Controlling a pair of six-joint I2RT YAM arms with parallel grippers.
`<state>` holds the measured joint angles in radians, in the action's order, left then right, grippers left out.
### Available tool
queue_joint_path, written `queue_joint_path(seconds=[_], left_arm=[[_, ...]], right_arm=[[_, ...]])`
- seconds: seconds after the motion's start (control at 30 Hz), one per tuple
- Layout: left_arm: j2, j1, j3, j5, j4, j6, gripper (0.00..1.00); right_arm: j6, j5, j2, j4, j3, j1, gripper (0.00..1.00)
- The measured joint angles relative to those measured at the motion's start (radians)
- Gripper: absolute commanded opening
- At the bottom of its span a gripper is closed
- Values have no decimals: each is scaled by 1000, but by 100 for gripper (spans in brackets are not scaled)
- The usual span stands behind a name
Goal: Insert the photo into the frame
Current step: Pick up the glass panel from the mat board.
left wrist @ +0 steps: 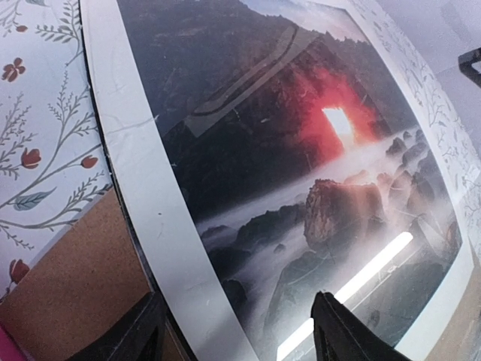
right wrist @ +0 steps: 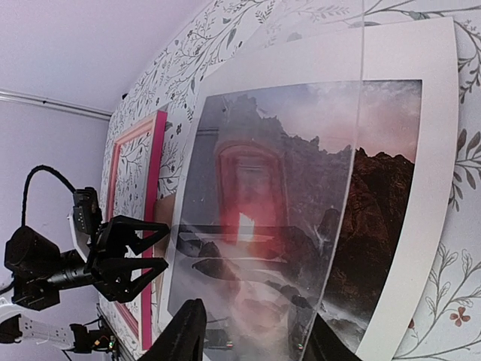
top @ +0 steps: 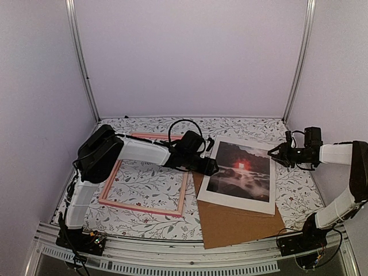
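- The frame lies flat on the left half of the floral-patterned worktop. Its pink rails enclose only bare patterned cloth, and it sits well to the left of the print.
- The left arm reaches over the frame's upper right corner. Its left pincer hangs at the left edge of the photo, just right of the frame.
- In the left wrist view the two dark fingers stand wide apart. The white mat and the near part of the misty landscape show between them, with nothing clamped.
- The photo lies right of centre, flat and turned a little askew, with its red sun towards the far side. The white mat borders it on all sides.
- The brown backing board lies under the mat and sticks out towards the near edge and a little to the left.
- In the right wrist view a clear, glossy sheet lies over the print, its straight edge running down across the picture.
- The right pincer hovers at the photo's far right corner, pointing left at it. Its fingers are apart, and I cannot tell whether one of them touches the clear sheet.
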<state>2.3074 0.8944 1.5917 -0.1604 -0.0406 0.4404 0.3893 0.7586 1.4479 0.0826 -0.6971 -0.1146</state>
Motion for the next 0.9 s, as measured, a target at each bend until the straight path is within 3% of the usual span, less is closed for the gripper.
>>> queue_joint_path(seconds=[0.23, 0.53, 0.73, 0.9], left_arm=[[-7, 0, -10, -4, 2, 0, 71], [-128, -9, -134, -18, -34, -2, 81], [-319, -42, -209, 2, -55, -18, 86], [-511, -138, -300, 45, -54, -29, 88]], right_arm=[[-27, 22, 14, 19, -13, -5, 0], [-43, 44, 16, 102, -105, -5, 0], [-30, 95, -83, 172, -192, -5, 0], [26, 174, -134, 175, -259, 6, 0]])
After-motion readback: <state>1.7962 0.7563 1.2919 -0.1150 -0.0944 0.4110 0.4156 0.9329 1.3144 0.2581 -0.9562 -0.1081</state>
